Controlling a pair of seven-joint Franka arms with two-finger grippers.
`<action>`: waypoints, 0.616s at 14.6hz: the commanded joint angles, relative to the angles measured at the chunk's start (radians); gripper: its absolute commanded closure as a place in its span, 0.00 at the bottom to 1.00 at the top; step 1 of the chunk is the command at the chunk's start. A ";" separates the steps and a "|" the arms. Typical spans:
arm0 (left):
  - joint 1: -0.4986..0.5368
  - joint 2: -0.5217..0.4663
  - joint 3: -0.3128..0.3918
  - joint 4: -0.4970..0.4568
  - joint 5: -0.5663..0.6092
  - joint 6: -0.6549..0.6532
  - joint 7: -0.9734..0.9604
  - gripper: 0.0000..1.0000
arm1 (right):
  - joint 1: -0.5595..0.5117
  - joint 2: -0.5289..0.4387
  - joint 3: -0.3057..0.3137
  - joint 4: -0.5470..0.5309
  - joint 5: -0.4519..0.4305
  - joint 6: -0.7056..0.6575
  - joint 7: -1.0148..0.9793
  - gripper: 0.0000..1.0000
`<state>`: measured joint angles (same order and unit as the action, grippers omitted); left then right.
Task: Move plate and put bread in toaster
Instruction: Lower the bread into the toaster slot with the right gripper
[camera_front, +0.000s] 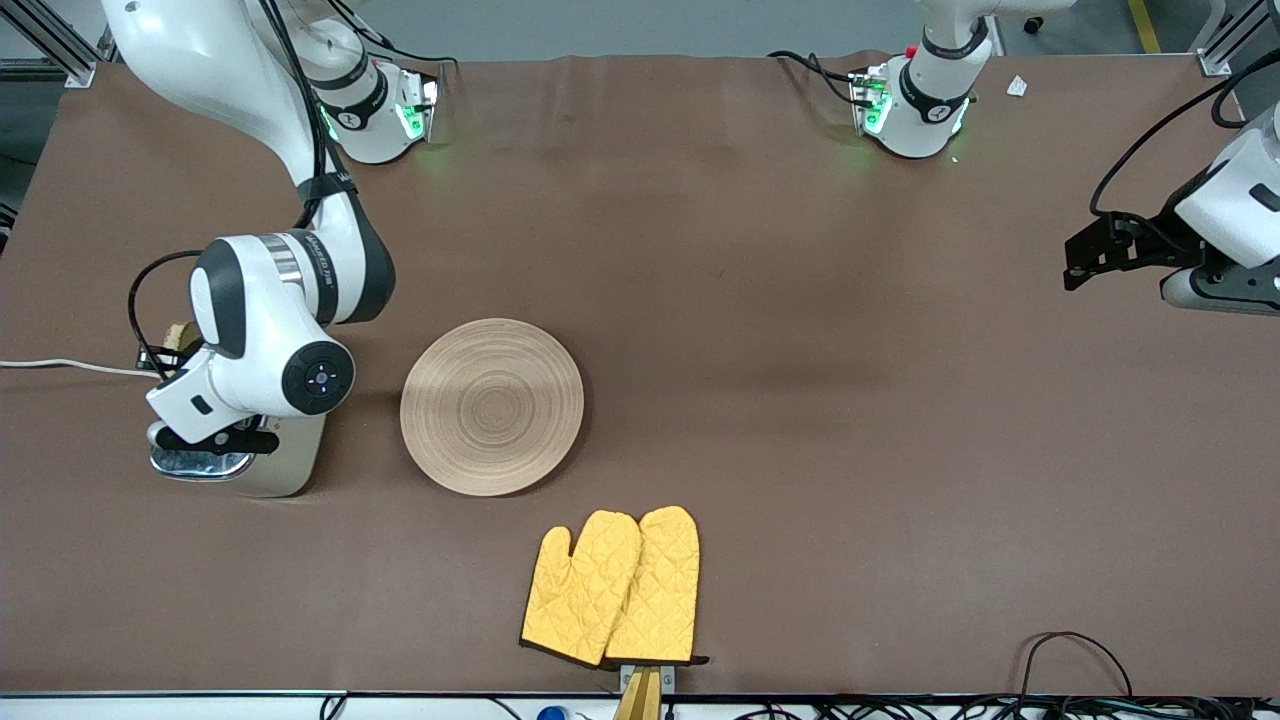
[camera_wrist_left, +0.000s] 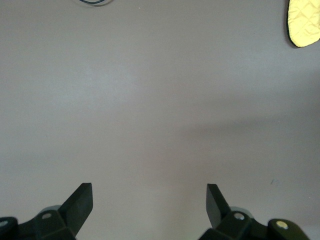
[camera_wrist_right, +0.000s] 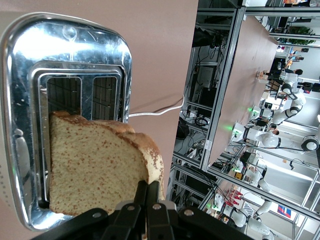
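Note:
The toaster (camera_front: 275, 465) stands toward the right arm's end of the table. Its chrome top with two slots shows in the right wrist view (camera_wrist_right: 70, 47). My right gripper (camera_wrist_right: 148, 186) is over the toaster and is shut on the crust edge of the bread (camera_wrist_right: 95, 165). The slice stands on edge over the slots; only a corner of the bread (camera_front: 181, 335) shows in the front view. The plate (camera_front: 492, 406) lies flat beside the toaster, with nothing on it. My left gripper (camera_front: 1085, 258) waits at the left arm's end, open and holding nothing (camera_wrist_left: 149, 197).
A pair of yellow oven mitts (camera_front: 612, 588) lies nearer to the front camera than the plate; one tip shows in the left wrist view (camera_wrist_left: 304, 22). The toaster's white cord (camera_front: 60, 366) runs off the table's end.

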<state>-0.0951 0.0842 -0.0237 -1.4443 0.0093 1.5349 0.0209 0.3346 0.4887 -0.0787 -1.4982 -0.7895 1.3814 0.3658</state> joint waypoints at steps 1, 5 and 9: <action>0.000 -0.004 0.001 -0.001 0.014 0.002 -0.007 0.00 | -0.019 0.028 0.010 0.032 -0.019 -0.001 -0.001 1.00; 0.000 -0.004 0.001 -0.002 0.014 0.002 -0.007 0.00 | -0.036 0.083 0.008 0.097 -0.022 0.033 -0.002 1.00; 0.000 -0.004 0.001 -0.002 0.014 0.002 -0.007 0.00 | -0.034 0.111 0.008 0.150 -0.022 0.033 -0.011 1.00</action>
<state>-0.0950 0.0842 -0.0237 -1.4448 0.0093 1.5349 0.0209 0.3075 0.5785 -0.0783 -1.3946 -0.7922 1.4258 0.3651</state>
